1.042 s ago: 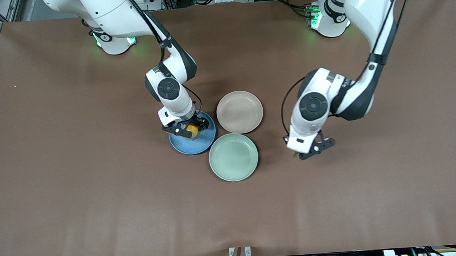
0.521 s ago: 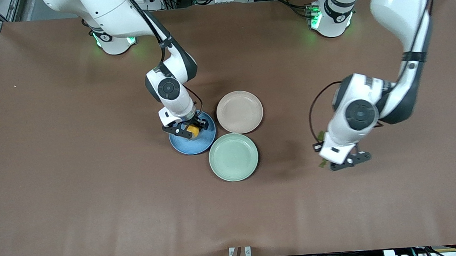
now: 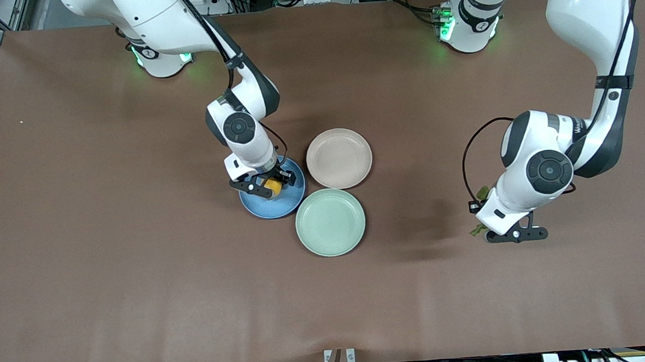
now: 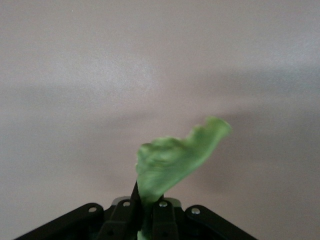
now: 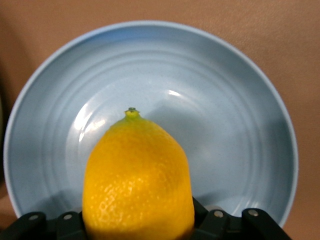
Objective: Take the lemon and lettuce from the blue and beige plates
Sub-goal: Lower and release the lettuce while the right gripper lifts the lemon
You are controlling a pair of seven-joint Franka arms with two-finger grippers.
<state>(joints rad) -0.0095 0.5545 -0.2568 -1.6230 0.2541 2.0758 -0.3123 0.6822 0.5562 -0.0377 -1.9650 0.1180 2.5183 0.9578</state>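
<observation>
My right gripper (image 3: 266, 184) is shut on a yellow lemon (image 3: 272, 185) just over the blue plate (image 3: 284, 203). In the right wrist view the lemon (image 5: 137, 180) fills the space between the jaws, with the blue plate (image 5: 225, 125) under it. My left gripper (image 3: 516, 234) is shut on a green lettuce leaf (image 3: 478, 229) over bare table toward the left arm's end, well away from the plates. In the left wrist view the lettuce (image 4: 172, 162) sticks out from the closed jaws. The beige plate (image 3: 339, 158) has nothing on it.
A green plate (image 3: 330, 222) with nothing on it lies nearer to the front camera than the beige plate and touches the blue one. The three plates cluster at the middle of the brown table (image 3: 108, 275).
My left arm has carried the lettuce away from the plates toward the left arm's end of the table. My right gripper has stayed over the blue plate with the lemon.
</observation>
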